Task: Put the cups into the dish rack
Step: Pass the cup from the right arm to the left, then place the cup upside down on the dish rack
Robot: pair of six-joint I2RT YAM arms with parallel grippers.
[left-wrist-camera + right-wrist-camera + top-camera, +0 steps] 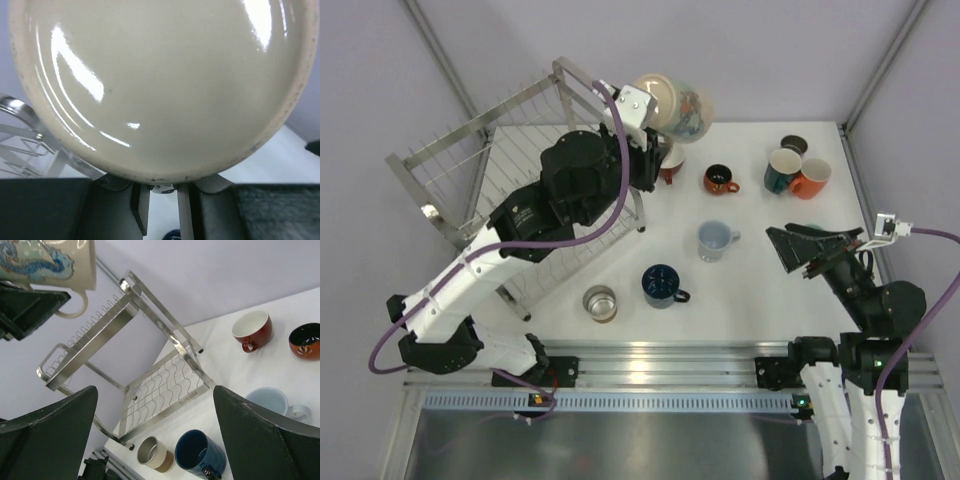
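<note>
Top view reads bright and even to me, lit from overhead. The white table [760, 300] nearly blows out, and the navy cup [660, 285] drops only a short soft shadow. There's a glare streak on the aluminium rail [660, 355]; all sharp there.

Left wrist view: the beige cup [165, 75] fills my frame, too close and soft-focused. Long white highlights streak its glaze upper left and top right. The left gripper's fingers [60, 210] are underexposed, near black.

Right wrist view is crisp. The dish rack [150, 299] bars gleam and lean with wide-angle skew. The right gripper's fingers [45, 435] are dark, slightly soft.
</note>
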